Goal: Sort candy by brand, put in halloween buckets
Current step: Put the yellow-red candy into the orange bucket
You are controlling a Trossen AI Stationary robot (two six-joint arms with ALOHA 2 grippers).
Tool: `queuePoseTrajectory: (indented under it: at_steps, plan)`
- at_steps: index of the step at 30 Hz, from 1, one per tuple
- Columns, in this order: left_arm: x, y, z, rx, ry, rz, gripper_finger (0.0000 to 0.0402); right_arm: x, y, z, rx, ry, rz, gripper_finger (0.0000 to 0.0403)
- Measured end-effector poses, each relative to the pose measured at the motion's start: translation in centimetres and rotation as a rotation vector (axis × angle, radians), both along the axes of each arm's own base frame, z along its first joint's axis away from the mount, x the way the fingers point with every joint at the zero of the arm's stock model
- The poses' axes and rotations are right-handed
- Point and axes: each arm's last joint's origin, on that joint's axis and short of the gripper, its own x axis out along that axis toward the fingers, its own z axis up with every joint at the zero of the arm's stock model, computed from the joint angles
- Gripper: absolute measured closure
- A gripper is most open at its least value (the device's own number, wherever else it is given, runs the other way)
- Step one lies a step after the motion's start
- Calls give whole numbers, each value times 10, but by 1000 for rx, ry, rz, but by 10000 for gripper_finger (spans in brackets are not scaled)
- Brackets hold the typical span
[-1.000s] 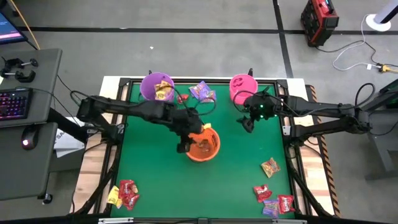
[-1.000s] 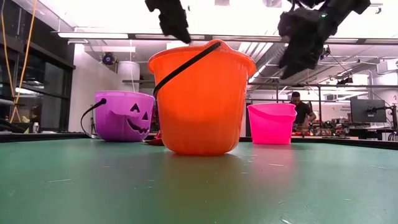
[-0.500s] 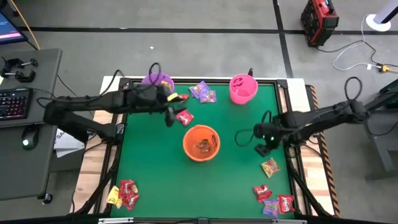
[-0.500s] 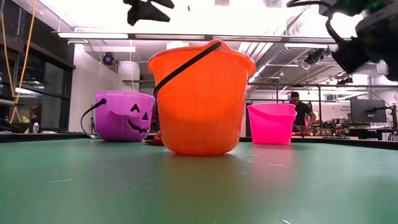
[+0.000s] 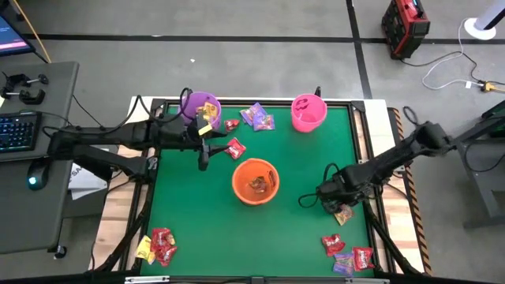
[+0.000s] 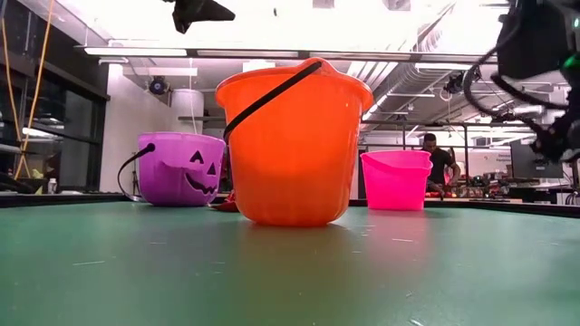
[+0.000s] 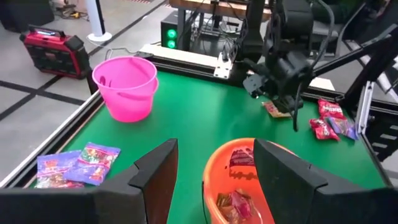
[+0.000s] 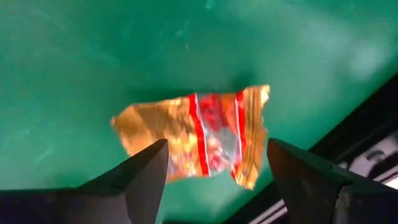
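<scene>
Three buckets stand on the green table (image 5: pixel 197 229): the orange bucket (image 5: pixel 256 181) near the middle, the purple bucket (image 5: pixel 199 106) at about eleven o'clock from it, and the pink bucket (image 5: pixel 308 112) at about one o'clock, both by the far edge; the orange one holds a few wrapped packets, and the purple one shows gold-brown wrappers inside.

The right gripper (image 5: pixel 338 197) is low over the table at about four o'clock from the orange bucket, directly above a gold-brown candy packet (image 8: pixel 199 142) with a red stripe; its fingers (image 8: pixel 140 180) are spread apart, one to each side of the packet, and whether they touch it cannot be told. That packet lies flat on the felt, close to the table's right rim.

The left gripper (image 5: pixel 203 154) hangs at about ten o'clock from the orange bucket, between it and the purple one; its fingers (image 7: pixel 155 174) are spread wide with nothing between them — a red candy (image 5: pixel 234 148) lies just beside it on the table.

More candy is scattered about: purple packets (image 5: pixel 258 117) between the purple and pink buckets; a red and yellow cluster (image 5: pixel 156 246) at the near left corner; a red and purple cluster (image 5: pixel 347 255) at the near right corner.
</scene>
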Motion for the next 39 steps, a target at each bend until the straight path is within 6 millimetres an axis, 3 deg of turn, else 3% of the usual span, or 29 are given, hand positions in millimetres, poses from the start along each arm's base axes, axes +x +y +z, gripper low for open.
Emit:
queuePoseTrajectory:
  at_steps: [8, 11, 14, 16, 19, 22, 28, 31, 35, 39]
  plan:
    - [0, 0, 0, -18, 0, -7, 204, 10, 5, -26, 4, 113, 60, 158]
    - [0, 0, 0, -20, -2, -6, 204, 13, 6, -26, -2, 120, 124, 222]
    - [0, 1, 0, -9, -7, 22, 204, 19, 6, -16, -71, 100, 210, 331]
    - [0, 2, 2, 5, -19, 62, 204, 26, 7, -3, -111, 58, 282, 382]
    - [1, 4, 5, 14, -53, 124, 204, 37, 9, 26, -150, 27, 359, 379]
    - [2, 5, 8, 3, -94, 170, 204, 52, 11, 68, -249, -64, 447, 393]
    - [2, 7, 12, -40, -153, 245, 204, 93, 8, 155, -662, -574, 514, 391]
    - [2, 7, 12, -77, -169, 259, 204, 113, 4, 184, -826, -801, 525, 399]
    - [2, 5, 12, -125, -179, 245, 204, 143, -2, 193, -808, -1011, 580, 397]
    - [3, 2, 12, -168, -184, 216, 204, 168, -9, 175, -798, -1035, 617, 395]
